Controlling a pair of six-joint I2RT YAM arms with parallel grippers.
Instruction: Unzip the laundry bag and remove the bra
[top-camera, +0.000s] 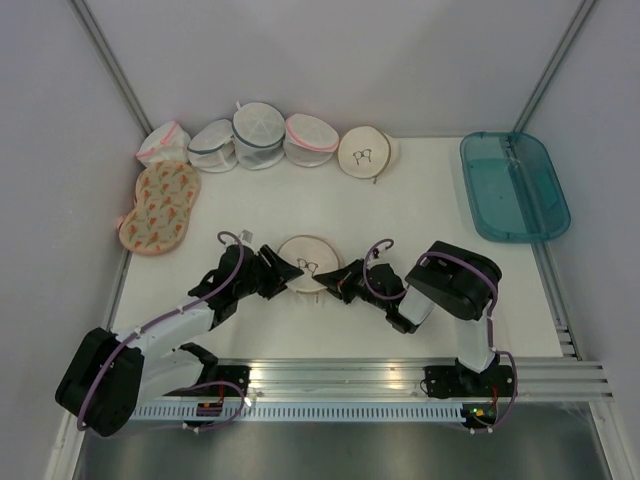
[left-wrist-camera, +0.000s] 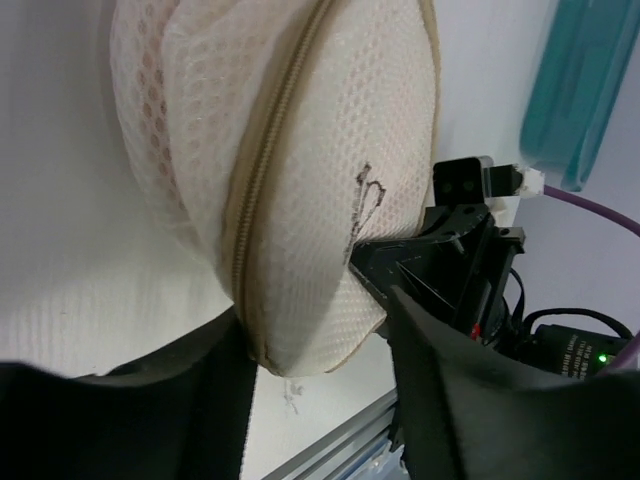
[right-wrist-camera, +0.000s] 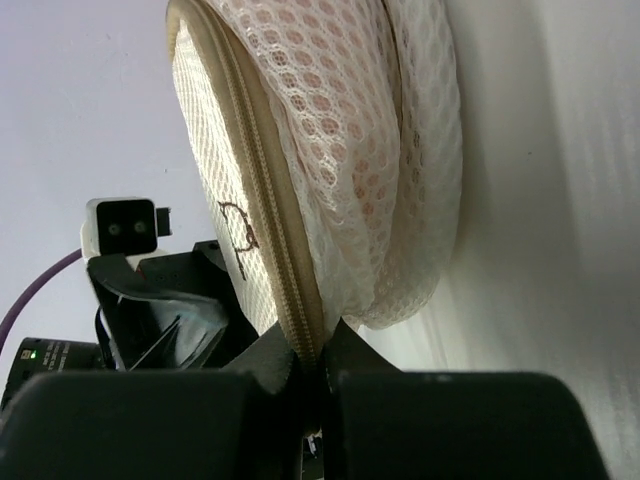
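Note:
The laundry bag (top-camera: 308, 260), a cream dome with a black bra outline and a tan zip rim, stands on edge on the white table between my two grippers. My left gripper (top-camera: 284, 272) is closing on the bag's left end; in the left wrist view its fingers (left-wrist-camera: 440, 390) are on both sides of the bag (left-wrist-camera: 300, 180). My right gripper (top-camera: 336, 281) is shut on the zip rim (right-wrist-camera: 262, 190) at the bag's right end, with the zip closed along the rim. The bra (right-wrist-camera: 350, 140) shows only as a pinkish tint through the mesh.
Along the back stand several mesh bags (top-camera: 258, 135) and a second cream bag (top-camera: 365, 152). A flat orange-patterned bag (top-camera: 160, 205) lies at the left. A teal tray (top-camera: 513, 185) sits at the back right. An aluminium rail (top-camera: 400, 375) runs along the near edge.

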